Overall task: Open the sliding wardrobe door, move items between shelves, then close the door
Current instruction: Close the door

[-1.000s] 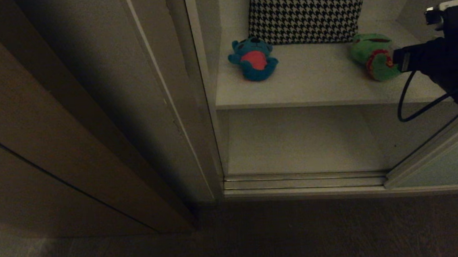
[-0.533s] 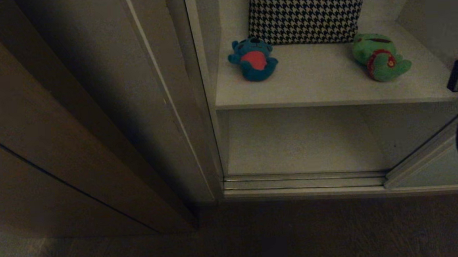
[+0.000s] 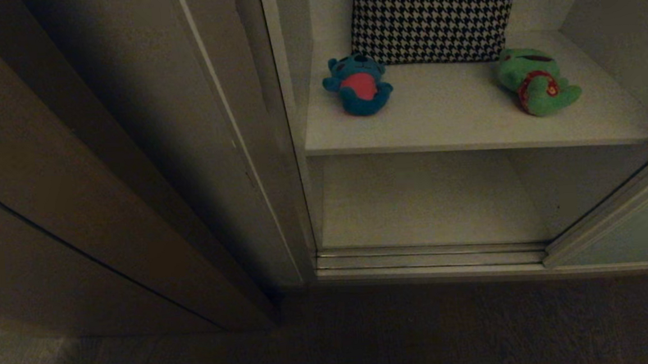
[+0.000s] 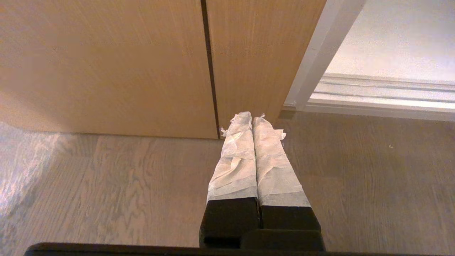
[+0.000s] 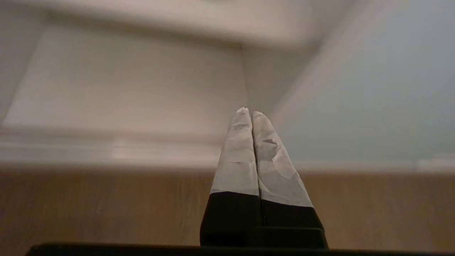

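Note:
The wardrobe stands open. On its upper white shelf (image 3: pixel 456 129) lie a teal-blue bear with a red belly (image 3: pixel 358 84) at the left and a green frog in red patterned clothing (image 3: pixel 537 80) at the right. The lower shelf (image 3: pixel 426 204) holds nothing. The pale grey-green sliding door (image 3: pixel 631 231) shows at the lower right, slid aside. Neither arm is in the head view. My right gripper (image 5: pixel 251 113) is shut and empty, well above the floor, facing the lower shelf (image 5: pixel 124 81) and the door (image 5: pixel 373 99). My left gripper (image 4: pixel 251 117) is shut and empty, above the floor.
A black-and-white houndstooth cushion (image 3: pixel 432 15) leans at the back of the upper shelf. A light brown wooden side panel (image 3: pixel 77 191) stands at the left. Sliding tracks (image 3: pixel 430 256) run along the wardrobe's base. Wood floor (image 3: pixel 367 337) lies in front.
My right arm was at the green frog with jaws open; it has drawn back, moved out of the head view and shut empty. The frog stays on the upper shelf.

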Robot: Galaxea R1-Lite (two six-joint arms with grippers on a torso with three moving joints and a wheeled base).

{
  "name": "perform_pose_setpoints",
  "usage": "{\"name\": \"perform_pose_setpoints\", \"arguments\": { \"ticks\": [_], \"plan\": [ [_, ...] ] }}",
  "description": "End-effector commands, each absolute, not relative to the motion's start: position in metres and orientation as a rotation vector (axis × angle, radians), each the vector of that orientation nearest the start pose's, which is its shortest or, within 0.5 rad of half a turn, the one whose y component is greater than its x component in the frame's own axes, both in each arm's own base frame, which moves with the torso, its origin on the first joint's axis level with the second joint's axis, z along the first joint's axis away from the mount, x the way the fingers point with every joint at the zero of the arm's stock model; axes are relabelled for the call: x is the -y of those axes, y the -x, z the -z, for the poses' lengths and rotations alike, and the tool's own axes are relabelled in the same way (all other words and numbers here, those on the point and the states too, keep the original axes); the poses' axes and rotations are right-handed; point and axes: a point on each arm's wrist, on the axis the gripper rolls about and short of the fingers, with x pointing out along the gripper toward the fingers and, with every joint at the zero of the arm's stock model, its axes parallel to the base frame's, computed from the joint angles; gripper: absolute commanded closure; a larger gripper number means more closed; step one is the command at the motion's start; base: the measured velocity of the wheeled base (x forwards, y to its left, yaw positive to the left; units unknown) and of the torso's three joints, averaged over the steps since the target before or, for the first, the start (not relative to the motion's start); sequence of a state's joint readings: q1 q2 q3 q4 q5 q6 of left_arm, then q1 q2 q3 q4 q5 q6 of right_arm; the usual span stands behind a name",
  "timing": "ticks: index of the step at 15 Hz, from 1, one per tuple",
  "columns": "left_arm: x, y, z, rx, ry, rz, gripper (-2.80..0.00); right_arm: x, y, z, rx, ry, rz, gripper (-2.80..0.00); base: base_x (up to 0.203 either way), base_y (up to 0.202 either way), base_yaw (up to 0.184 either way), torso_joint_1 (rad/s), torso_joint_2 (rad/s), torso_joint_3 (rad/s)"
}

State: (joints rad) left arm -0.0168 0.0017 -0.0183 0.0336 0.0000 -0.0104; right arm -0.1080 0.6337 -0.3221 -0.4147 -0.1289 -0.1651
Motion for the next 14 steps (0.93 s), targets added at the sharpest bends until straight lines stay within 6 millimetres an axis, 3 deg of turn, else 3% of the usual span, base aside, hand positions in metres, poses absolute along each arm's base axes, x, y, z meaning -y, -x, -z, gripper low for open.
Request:
{"name": "perform_pose_setpoints", "arguments": {
  "ticks": [1,3,7,11,14],
  "plan": [
    [0.0,0.024,-0.077,-0.018,0.011,0.017,0.0,0.002,0.004,-0.168,0.061,0.138,0.257,0.0,0.0,0.0,0.0,0.0,0.0,0.0],
    [0.0,0.024,-0.077,-0.019,0.011,0.017,0.0,0.001,0.007,-0.139,-0.048,0.11,0.241,0.0,0.0,0.0,0.0,0.0,0.0,0.0],
    [0.0,0.024,-0.077,-0.018,0.011,0.017,0.0,0.002,0.008,-0.125,-0.146,0.046,0.144,0.0,0.0,0.0,0.0,0.0,0.0,0.0],
    [0.0,0.024,-0.077,-0.019,0.011,0.017,0.0,0.002,0.036,-0.099,-0.091,0.033,0.095,0.0,0.0,0.0,0.0,0.0,0.0,0.0],
    [0.0,0.024,-0.077,-0.018,0.011,0.017,0.0,0.002,0.027,-0.09,0.068,0.003,0.075,0.0,0.0,0.0,0.0,0.0,0.0,0.0]
  ]
}}
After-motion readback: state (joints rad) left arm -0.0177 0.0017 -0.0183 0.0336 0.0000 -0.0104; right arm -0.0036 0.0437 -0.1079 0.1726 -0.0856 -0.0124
